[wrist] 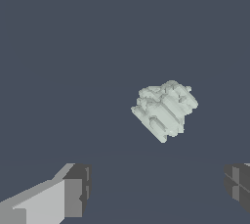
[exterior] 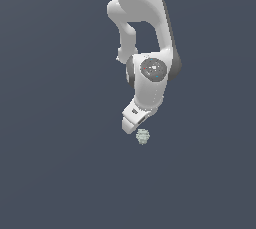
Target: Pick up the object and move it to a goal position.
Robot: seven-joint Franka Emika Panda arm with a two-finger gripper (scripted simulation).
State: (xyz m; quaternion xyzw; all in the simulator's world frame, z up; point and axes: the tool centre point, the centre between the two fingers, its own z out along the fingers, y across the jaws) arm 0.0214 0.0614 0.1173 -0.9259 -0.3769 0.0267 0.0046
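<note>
Because the object sat just ahead, untouched, we held our gripper spread wide above it, lined up to straddle it.

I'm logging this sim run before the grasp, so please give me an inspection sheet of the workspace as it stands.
Surface: plain dark blue-grey ground, no markings seen.
Job's things: the object, a small pale grey-green bumpy lump, lies on the ground, apart from the gripper; no goal marker seen.
Clutter: nothing seen.
Grippers: the gripper is open; in the wrist view both fingers stand wide apart with the lump beyond them, not between them. In the exterior view the gripper sits just above the lump, toward that view's left.
Cables: nothing seen.
Surroundings: only the white arm entering from the top of the exterior view.
</note>
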